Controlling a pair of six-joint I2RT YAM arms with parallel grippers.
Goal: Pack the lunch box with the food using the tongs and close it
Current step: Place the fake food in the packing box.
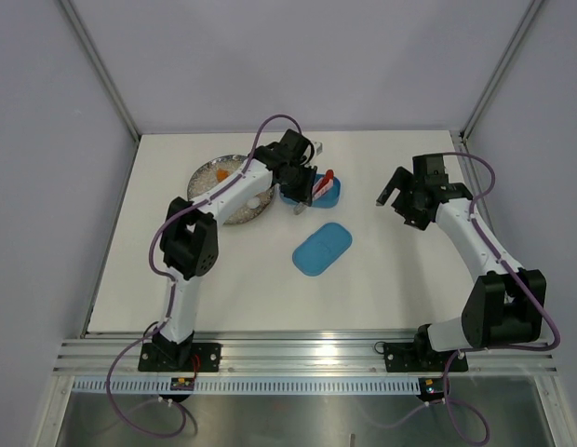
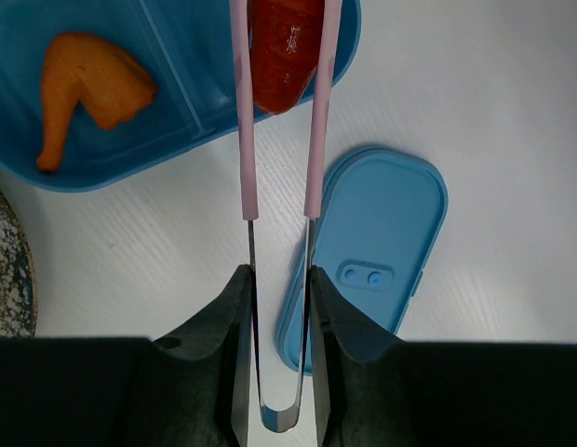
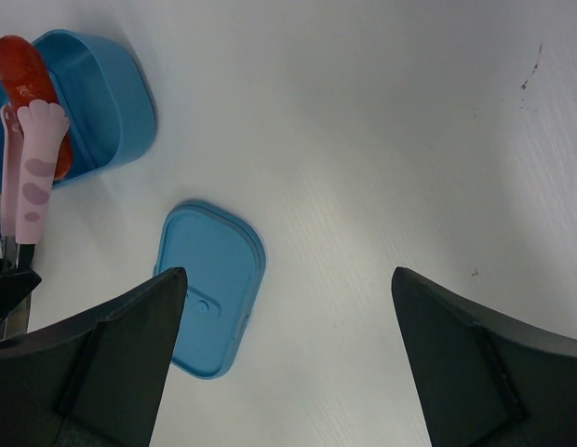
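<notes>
The blue lunch box (image 1: 337, 194) (image 2: 130, 149) (image 3: 112, 102) stands open behind the middle of the table. Its flat lid (image 1: 322, 248) (image 2: 382, 242) (image 3: 209, 289) lies apart, nearer the arms. My left gripper (image 1: 302, 197) (image 2: 279, 275) is shut on the pink tongs (image 1: 314, 189) (image 2: 247, 140) (image 3: 33, 177). The tongs pinch a red piece of food (image 1: 329, 174) (image 2: 284, 56) (image 3: 23, 70) over the box's right compartment. An orange piece (image 2: 88, 84) lies in the other compartment. My right gripper (image 1: 405, 207) (image 3: 288, 275) hangs open and empty to the right of the box.
A speckled grey plate (image 1: 234, 212) (image 2: 9, 270) sits left of the box under the left arm, with an orange morsel (image 1: 221, 173) and a white piece (image 1: 255, 201) on it. Walls close the table at the back and both sides.
</notes>
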